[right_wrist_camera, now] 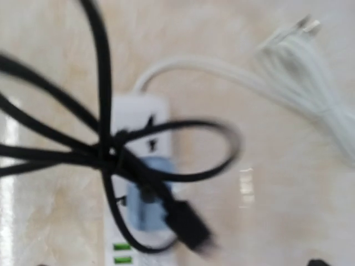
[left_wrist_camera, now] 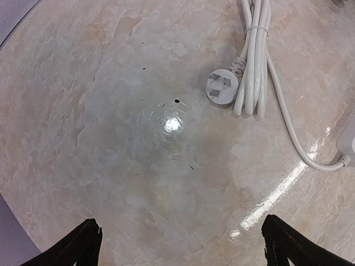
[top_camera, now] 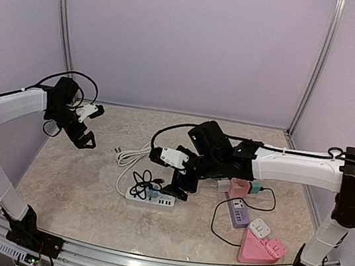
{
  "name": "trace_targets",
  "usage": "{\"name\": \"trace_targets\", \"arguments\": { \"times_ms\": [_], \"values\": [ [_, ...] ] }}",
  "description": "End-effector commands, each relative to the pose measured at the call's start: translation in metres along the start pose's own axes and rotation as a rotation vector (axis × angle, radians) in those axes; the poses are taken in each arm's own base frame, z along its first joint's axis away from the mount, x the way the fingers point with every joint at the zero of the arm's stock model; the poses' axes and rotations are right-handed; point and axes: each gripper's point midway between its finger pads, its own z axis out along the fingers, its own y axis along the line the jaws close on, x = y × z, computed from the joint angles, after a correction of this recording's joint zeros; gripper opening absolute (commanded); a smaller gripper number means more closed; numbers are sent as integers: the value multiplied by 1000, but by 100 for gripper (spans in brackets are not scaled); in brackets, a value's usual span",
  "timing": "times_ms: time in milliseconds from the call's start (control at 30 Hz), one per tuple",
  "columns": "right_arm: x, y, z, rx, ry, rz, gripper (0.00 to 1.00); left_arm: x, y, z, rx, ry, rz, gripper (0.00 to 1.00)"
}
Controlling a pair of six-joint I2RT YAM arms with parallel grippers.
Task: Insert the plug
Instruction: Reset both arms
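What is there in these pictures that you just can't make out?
Right wrist view: blurred; whether the black plug sits in the strip can't be told.
Top view: the right gripper hides part of the strip; its jaws are too small to read.
Left wrist view: bottom edge cuts off the left gripper; only fingertips show.

Left end effector [top_camera: 82,137] and right end effector [top_camera: 179,191] hover, jaws spread.

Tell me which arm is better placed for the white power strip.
Right, likely: the open right gripper hangs above the white rectangular power strip and looped black cable; the open left gripper hovers apart over beige tabletop.
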Motion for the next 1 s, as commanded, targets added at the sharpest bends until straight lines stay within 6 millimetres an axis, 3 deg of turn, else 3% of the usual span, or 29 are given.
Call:
{"name": "trace_targets", "arguments": {
  "times_ms": [0,67,133,200,267,433,600,767,967],
  "values": [
    [-15,-22,-59,122,-7,84,100,4,9,-18,-24,-35,-46,99],
    [-9,-50,-87,239,-4,195,100,7,22,-28,-63,-51,-91,99],
    [15,-95,-123,426,28,400,100,12,40,-40,-115,-70,-151,99],
    [57,-131,-160,601,84,637,100,16,59,-56,-178,-108,-214,99],
    [108,-149,-194,744,152,839,100,21,76,-71,-239,-151,-276,99],
    [211,-147,-259,903,131,1233,100,48,107,-105,-374,-208,-414,99],
    [277,-127,-304,1102,68,1413,100,82,120,-108,-438,-203,-536,99],
    [318,-109,-335,1426,88,1487,100,100,121,-100,-461,-218,-598,99],
    [335,-101,-325,1445,152,1494,99,95,117,-98,-434,-257,-607,99]
  ]
}}
